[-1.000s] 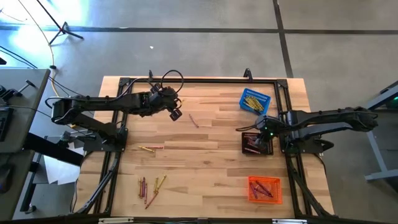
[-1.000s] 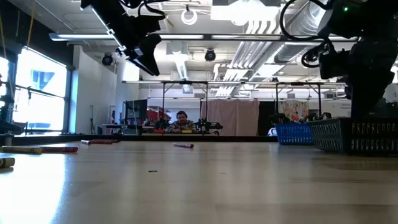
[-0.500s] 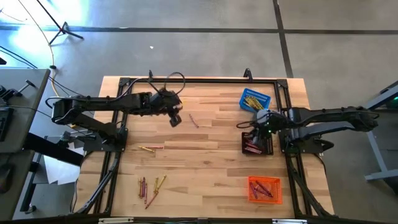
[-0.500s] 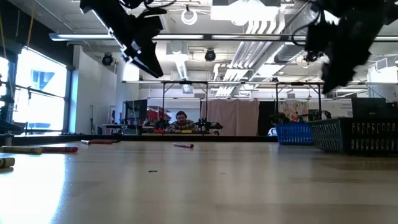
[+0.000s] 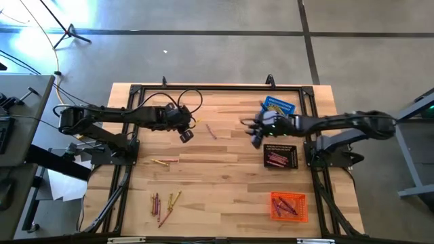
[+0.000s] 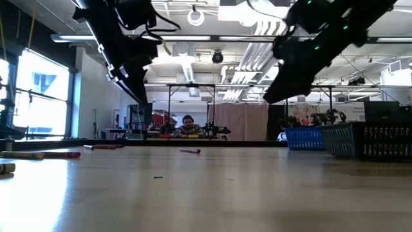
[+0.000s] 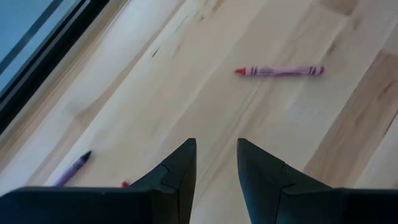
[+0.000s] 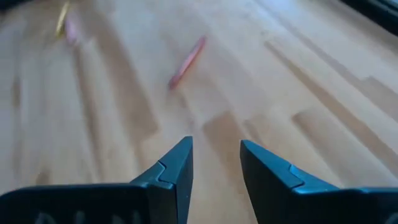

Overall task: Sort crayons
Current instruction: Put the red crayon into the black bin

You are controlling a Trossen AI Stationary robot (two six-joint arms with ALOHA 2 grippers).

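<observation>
Right claw [image 8: 214, 163] empty, jaws apart, above wooden table [image 8: 323, 93]; blurred pinkish crayon [image 8: 187, 61] ahead, probably red.

The table [image 5: 224, 169] is pale wood in smooth strips with a soft sheen. The baskets [image 5: 289, 206] look like plastic mesh. The crayons [image 7: 279, 71] wear matt paper wrappers.

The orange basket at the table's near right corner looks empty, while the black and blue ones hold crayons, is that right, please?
Not quite: the orange basket is not empty. The high view shows crayons lying in it. The black basket and blue basket do hold crayons.
</observation>
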